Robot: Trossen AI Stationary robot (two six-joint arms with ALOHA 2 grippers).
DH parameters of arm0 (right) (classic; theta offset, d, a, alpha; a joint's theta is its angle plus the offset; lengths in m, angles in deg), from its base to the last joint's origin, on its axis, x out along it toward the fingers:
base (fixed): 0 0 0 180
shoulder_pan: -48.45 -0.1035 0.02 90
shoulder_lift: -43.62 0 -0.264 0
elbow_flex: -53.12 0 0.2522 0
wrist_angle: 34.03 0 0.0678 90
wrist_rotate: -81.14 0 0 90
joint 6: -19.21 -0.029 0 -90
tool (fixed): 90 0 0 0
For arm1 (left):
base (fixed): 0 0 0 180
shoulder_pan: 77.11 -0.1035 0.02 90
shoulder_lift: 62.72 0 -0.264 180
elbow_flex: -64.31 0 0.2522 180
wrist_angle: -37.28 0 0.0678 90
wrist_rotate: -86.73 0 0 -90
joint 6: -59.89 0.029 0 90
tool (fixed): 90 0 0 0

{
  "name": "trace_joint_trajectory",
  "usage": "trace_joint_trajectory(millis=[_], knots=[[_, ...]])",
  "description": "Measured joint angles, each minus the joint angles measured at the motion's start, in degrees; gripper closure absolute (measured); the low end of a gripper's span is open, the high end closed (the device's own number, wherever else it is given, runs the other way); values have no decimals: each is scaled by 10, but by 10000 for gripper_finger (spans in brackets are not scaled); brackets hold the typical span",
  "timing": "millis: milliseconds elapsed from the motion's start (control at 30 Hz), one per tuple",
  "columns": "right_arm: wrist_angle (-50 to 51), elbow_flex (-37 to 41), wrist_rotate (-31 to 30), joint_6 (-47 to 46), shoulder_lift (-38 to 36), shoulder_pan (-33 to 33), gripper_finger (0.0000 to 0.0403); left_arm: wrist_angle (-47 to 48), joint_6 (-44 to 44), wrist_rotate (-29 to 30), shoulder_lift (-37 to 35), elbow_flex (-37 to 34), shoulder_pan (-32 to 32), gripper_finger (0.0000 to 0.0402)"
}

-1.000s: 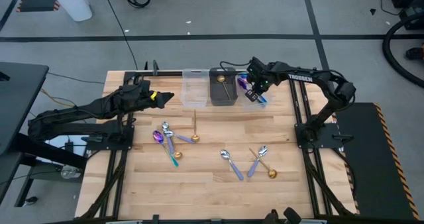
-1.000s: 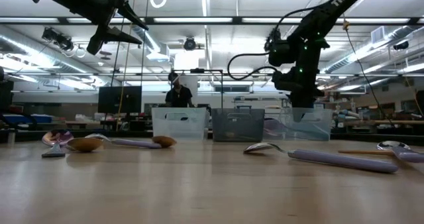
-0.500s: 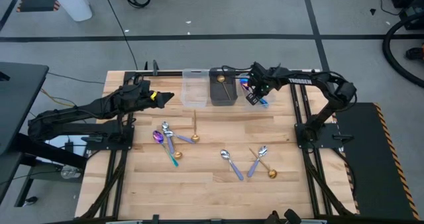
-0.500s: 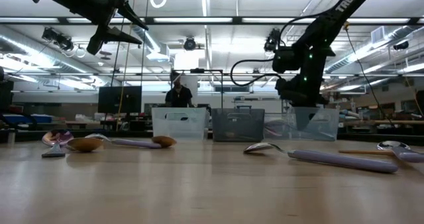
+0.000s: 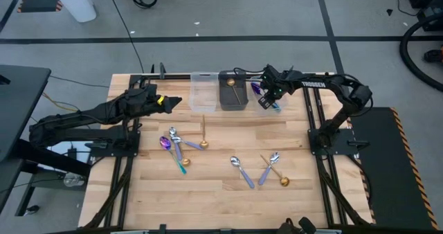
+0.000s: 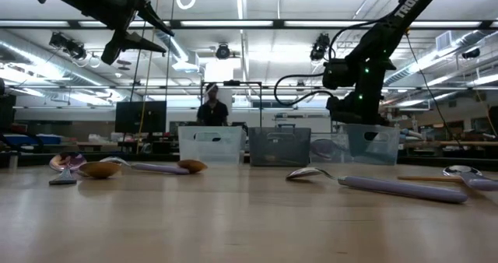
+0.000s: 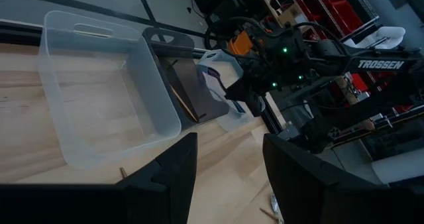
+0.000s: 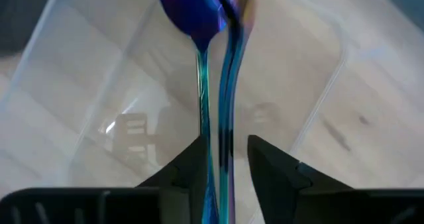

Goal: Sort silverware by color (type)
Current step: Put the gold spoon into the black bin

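From above, the right gripper (image 5: 265,97) hangs over the clear bin (image 5: 266,95), dropping a rainbow spoon (image 5: 257,88) with its color mates. In its wrist view, the fingers (image 8: 192,168) are apart around the spoon. The left gripper (image 5: 173,102) waits, fingers apart.

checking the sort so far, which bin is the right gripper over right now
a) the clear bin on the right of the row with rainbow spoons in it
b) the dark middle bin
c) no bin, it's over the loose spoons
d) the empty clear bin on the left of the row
a: the right gripper sits over the right-end clear bin, and its wrist view shows rainbow spoons lying in that clear bin.
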State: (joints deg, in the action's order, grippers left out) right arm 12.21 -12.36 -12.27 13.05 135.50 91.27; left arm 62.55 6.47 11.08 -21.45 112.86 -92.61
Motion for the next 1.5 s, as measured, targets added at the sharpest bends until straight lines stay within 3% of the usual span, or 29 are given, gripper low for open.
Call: trace_joint_trajectory(millis=[300,1100,1500], knots=[[16,-7,5,-31,0,0,244,0,0,0,0,0,0,221],[192,-185,5,-79,-1,-27,247,26,1,0,0,0,0,221],[253,-213,7,-130,-1,-81,247,36,-49,-41,35,-1,24,221]])
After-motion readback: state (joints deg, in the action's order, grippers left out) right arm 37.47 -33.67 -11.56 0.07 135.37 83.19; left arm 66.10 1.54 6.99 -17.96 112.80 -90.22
